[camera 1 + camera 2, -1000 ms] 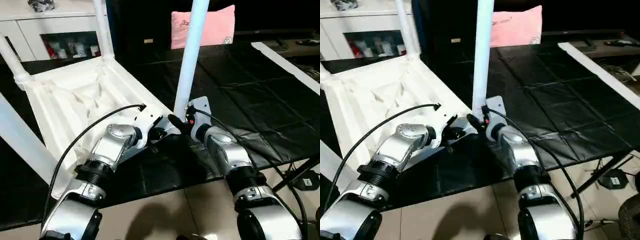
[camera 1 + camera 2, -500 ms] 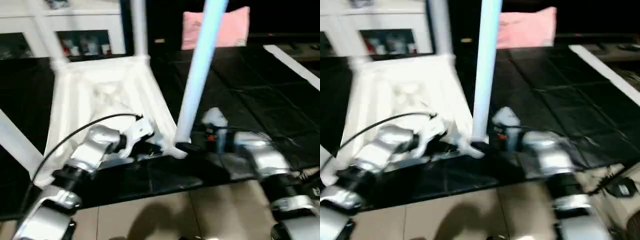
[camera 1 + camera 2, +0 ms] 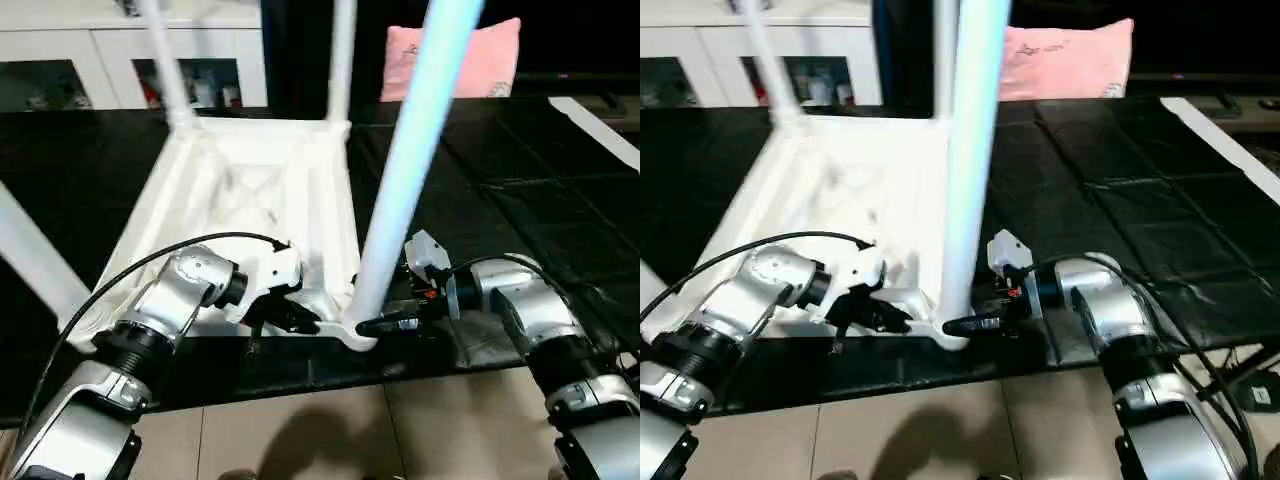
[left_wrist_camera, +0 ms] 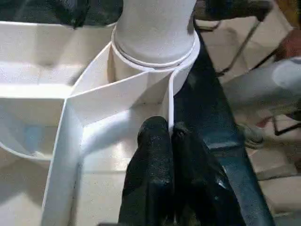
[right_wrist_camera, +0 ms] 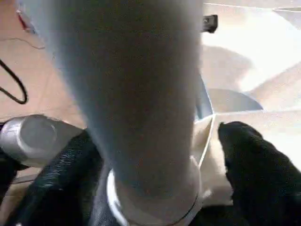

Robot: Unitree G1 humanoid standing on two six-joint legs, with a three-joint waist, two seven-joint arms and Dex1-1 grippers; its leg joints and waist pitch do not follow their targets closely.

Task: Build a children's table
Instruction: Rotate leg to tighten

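White plastic, the children's table (image 3: 250, 190) lies upside down on a bench (image 3: 520, 210) covered in black sheeting, its ribbed underside facing up and its legs rising out of the round corner sockets. The nearest leg (image 3: 415, 160) stands at the near corner, around 4 o'clock of the top, and leans slightly toward 1 o'clock.

The left hand (image 4: 170, 141) sits at that corner, about 9 o'clock of the leg; its two black fingers (image 4: 153, 160) are pressed together, pinching the thin raised rim (image 4: 170, 101) just beside the socket.

The right hand (image 5: 155, 155) comes in from 3 o'clock with its fingers (image 5: 249, 155) spread wide, one on each side of the leg's base; whether they press on the tube cannot be told.

Beyond the bench, a pink pillow (image 3: 455, 55) rests at about 1 o'clock and a white cabinet (image 3: 90, 50) stands at 11 o'clock.
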